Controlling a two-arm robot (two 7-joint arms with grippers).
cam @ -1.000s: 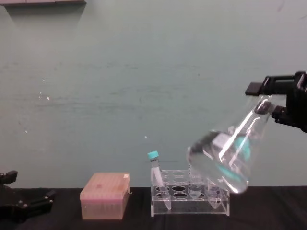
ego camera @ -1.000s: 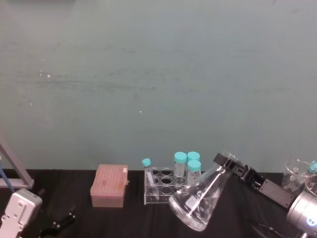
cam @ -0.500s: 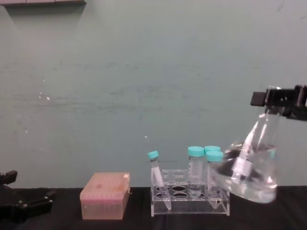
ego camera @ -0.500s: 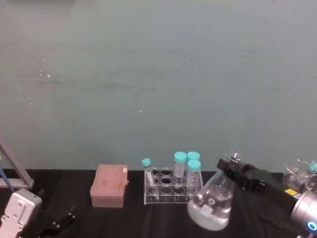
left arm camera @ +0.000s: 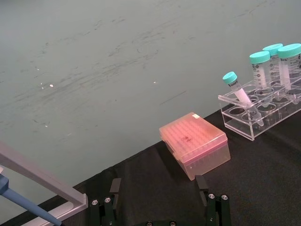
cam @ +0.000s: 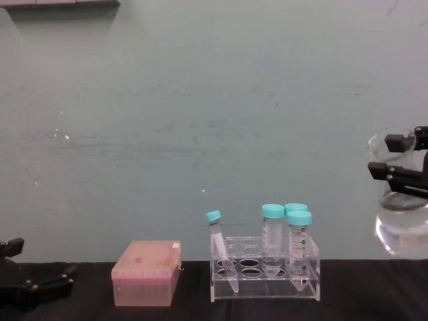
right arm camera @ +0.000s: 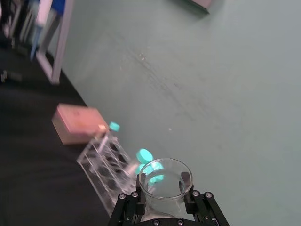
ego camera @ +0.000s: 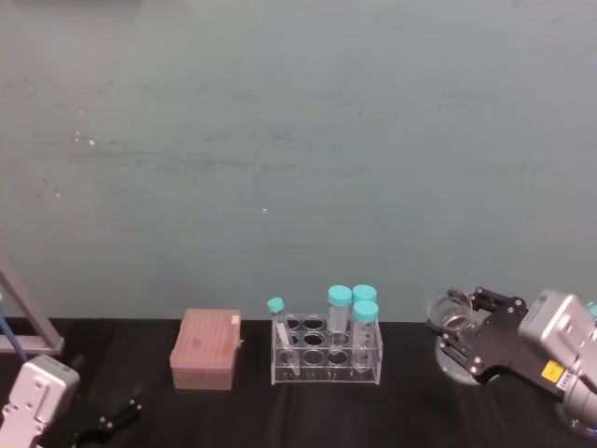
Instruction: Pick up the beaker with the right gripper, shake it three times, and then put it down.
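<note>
Left gripper (left arm camera: 159, 188) sits parked low at the robot's left, just above the black table (ego camera: 280, 411), its thin fingers (left arm camera: 115, 188) released and spread with nothing between them. Right gripper (ego camera: 459, 322) is at the robot's right, its flat jaws clamped from both sides on the narrow neck of the beaker (cam: 401, 221), just under the flared mouth. The beaker is tilted in that grip; the chest view places its wide base clear of the table, with clear liquid in the lower body. It hangs to the right of the rack (cam: 264, 274) and apart from it. The pink box (ego camera: 205, 350) rests on the table left of the rack, near it but not touching. The clear rack holds four teal-capped tubes (cam: 274, 231): one leaning at its left end, three upright toward its right end. A metal frame (left arm camera: 42, 181) stands at the far left. Behind everything rises a scuffed teal wall (ego camera: 298, 140).
</note>
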